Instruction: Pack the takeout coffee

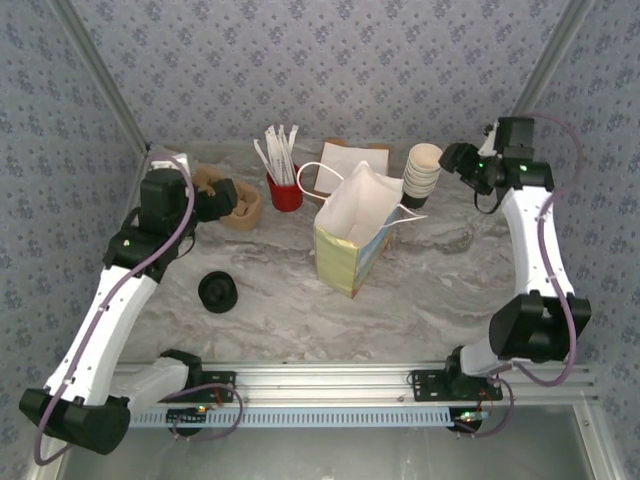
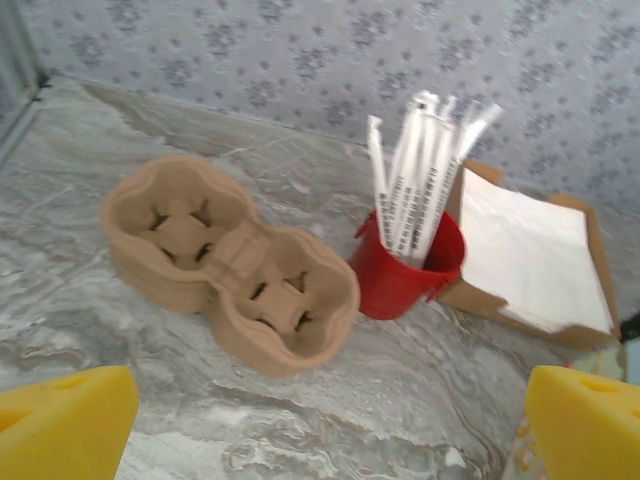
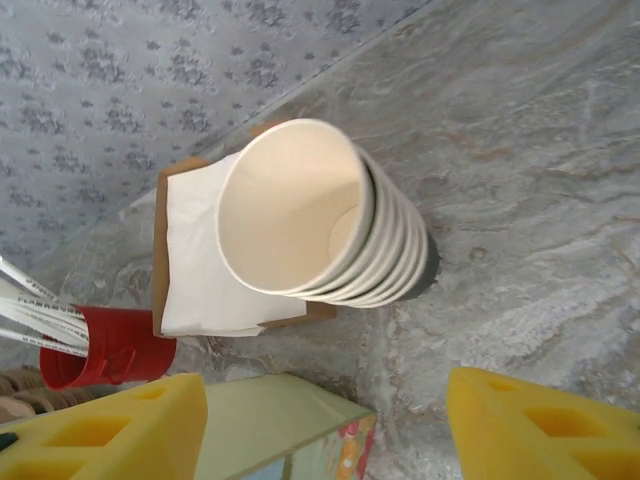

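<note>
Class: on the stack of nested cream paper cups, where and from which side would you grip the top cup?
Probably by the rim of the top cream paper cup, from above, one finger inside its open mouth: the cups nested beneath sheathe its wall, leaving only that upper band free.

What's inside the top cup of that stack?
Nothing visible: the top cup shows a bare cream interior. The nested cups beneath show just their rims; their insides are covered.

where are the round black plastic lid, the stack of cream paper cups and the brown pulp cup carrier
round black plastic lid (image 1: 218, 291): top external view, its centre
stack of cream paper cups (image 3: 290, 205): right wrist view, inside top cup
brown pulp cup carrier (image 2: 232, 255): left wrist view, middle bridge
</note>
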Robot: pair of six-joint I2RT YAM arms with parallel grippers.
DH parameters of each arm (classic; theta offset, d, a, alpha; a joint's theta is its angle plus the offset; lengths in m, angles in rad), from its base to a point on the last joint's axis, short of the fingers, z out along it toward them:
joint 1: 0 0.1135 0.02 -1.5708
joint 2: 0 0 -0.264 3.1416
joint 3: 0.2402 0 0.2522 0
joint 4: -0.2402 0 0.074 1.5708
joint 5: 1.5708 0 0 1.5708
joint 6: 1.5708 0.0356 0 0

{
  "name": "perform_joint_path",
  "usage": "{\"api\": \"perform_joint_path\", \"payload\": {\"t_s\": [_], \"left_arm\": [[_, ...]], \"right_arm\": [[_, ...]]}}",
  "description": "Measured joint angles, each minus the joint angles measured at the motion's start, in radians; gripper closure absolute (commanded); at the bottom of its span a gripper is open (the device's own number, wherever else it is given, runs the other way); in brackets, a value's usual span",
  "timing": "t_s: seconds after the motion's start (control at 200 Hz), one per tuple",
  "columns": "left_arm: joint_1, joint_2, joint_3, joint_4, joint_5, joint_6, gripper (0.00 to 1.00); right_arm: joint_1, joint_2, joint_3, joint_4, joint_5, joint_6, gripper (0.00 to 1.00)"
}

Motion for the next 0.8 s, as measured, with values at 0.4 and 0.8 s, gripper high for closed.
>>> {"api": "perform_joint_path", "payload": {"t_s": [0.4,0.8], "left_arm": [[-0.144,-0.016,-0.024,0.053,0.007,0.123,0.01],[-0.144,-0.031,-0.062,0.071,0.011,0.164,0.01]], "right_arm": [[0.042,0.237,0.225,-0.071,0.098,-0.006,0.51],[0.060,0.380,0.337,-0.124,0.114,-0.038,0.64]]}}
